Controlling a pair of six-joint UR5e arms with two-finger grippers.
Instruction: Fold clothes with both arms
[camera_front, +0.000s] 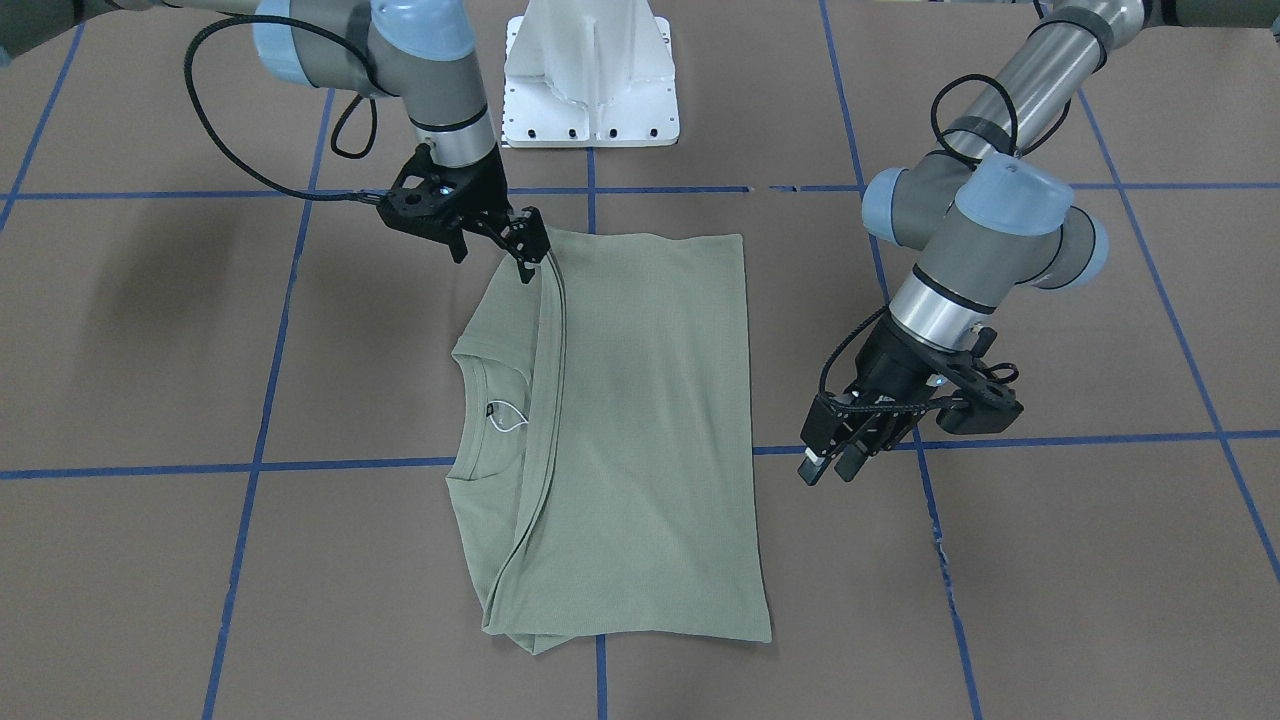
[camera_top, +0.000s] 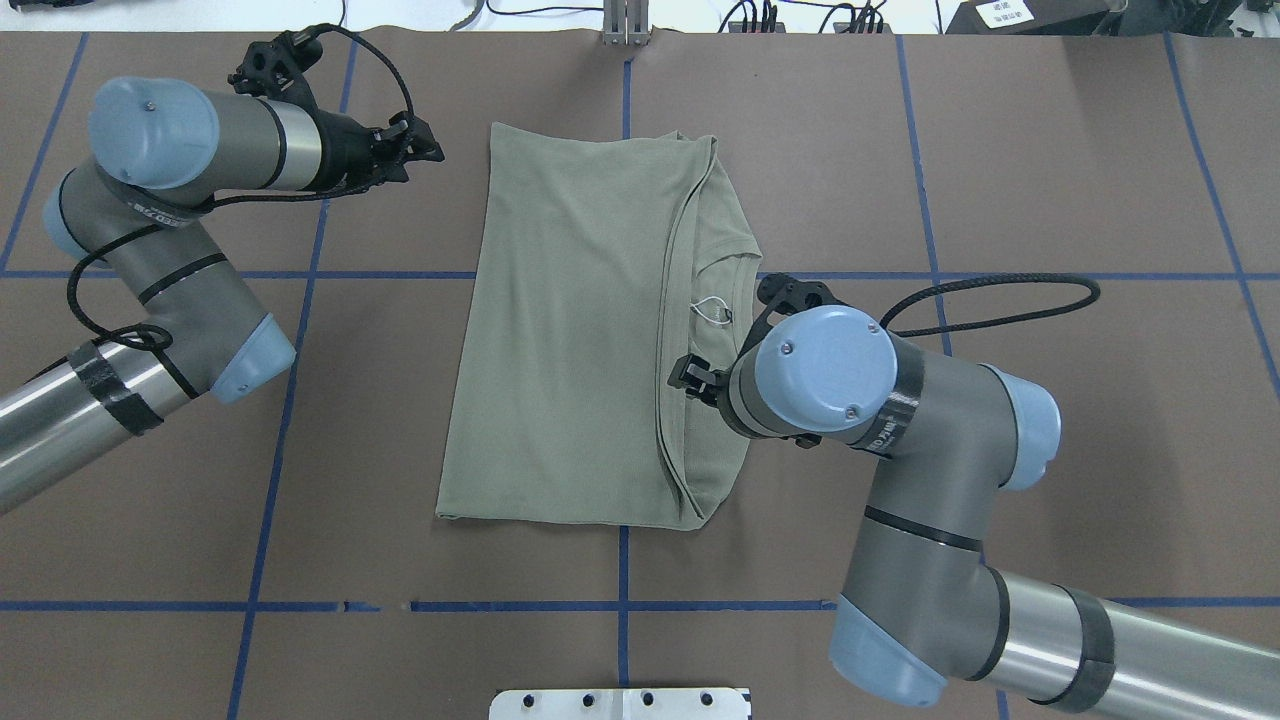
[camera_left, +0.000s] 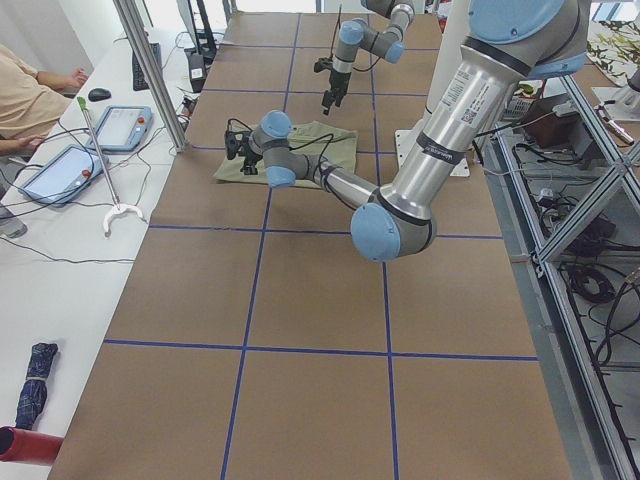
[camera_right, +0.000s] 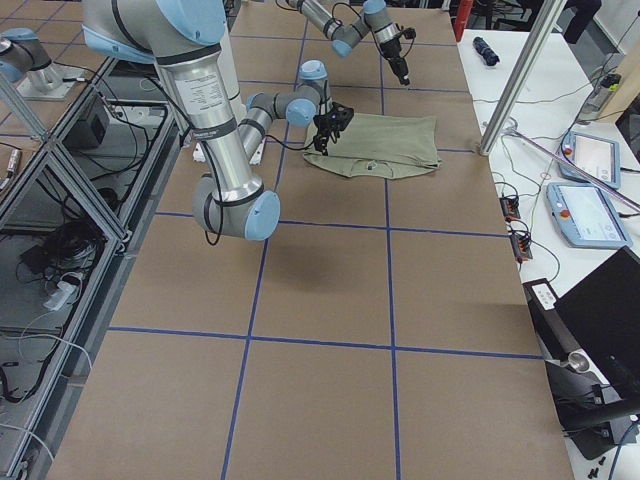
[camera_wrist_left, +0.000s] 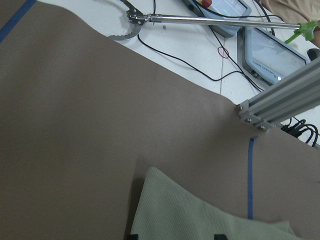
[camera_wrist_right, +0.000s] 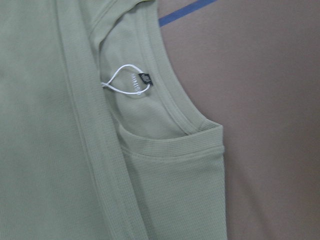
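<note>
One shirt (camera_front: 640, 430), folded to a narrow panel, waits for its next fold.
Front-facing: it lies flat mid-surface (camera_front: 150, 330). The left gripper (camera_front: 830, 468) hovers just beside its long edge, fingers slightly apart and empty. The right gripper (camera_front: 525, 255) sits at the corner nearest the robot; it is open and empty. Overhead: the right wrist hides that gripper. Right wrist: the neck label (camera_wrist_right: 145, 79) lies exposed. Likely best: pinch every layer at matching corners and lift level.
</note>
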